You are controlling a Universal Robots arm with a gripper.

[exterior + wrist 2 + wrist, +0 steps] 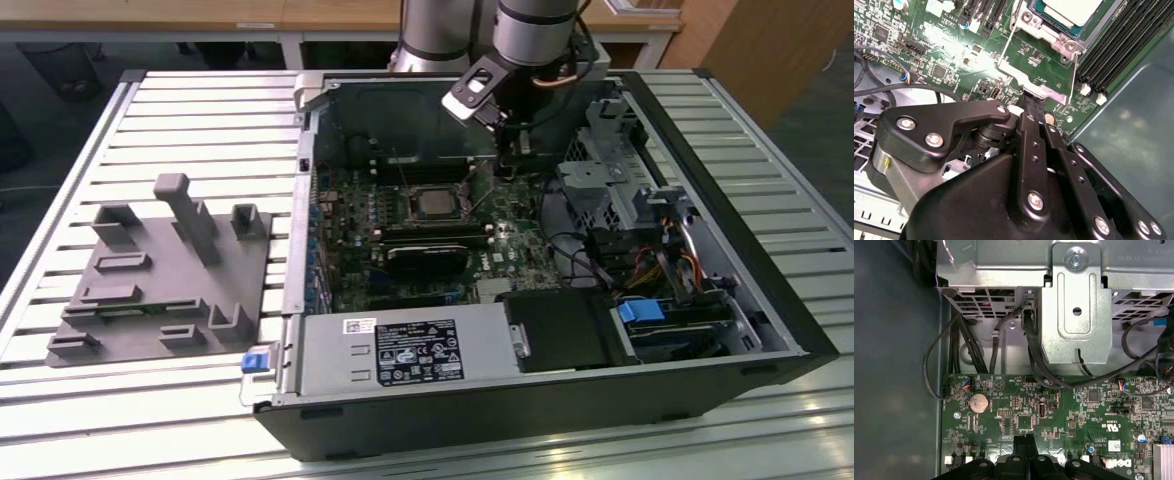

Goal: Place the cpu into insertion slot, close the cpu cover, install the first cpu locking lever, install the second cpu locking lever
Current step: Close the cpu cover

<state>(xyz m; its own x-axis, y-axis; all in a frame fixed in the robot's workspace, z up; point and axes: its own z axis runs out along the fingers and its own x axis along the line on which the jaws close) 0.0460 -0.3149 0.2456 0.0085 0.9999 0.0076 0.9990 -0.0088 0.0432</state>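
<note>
Exterior view: open computer case (534,410) lying on its side on a slatted metal counter (187,120), with a grey moulded fixture (160,270) toward the exterior view's left. Robot arm (534,30) reaching down into the case, gripper (511,165) low over the green circuit board (354,230), just to the exterior view's right of the cpu (430,203). Cpu flat in the insertion slot (406,204), dull metal top facing up, edges square with the board.

Second wrist view: cpu seated in the slot beside long black memory slots (1114,50). Thin silvery cpu cover (1029,80) open, not over the cpu, its long axis running from the slot straight toward the gripper, green board showing through its cut-out centre. Jaws pressed together, tips meeting the cover's free end edge. Cannot tell whether pinching that edge or only touching it.

First wrist view: closed black jaws low over the board, near a round coin cell (977,402), with black cables (969,345) and a silver metal bracket (1076,315) beyond.
</note>
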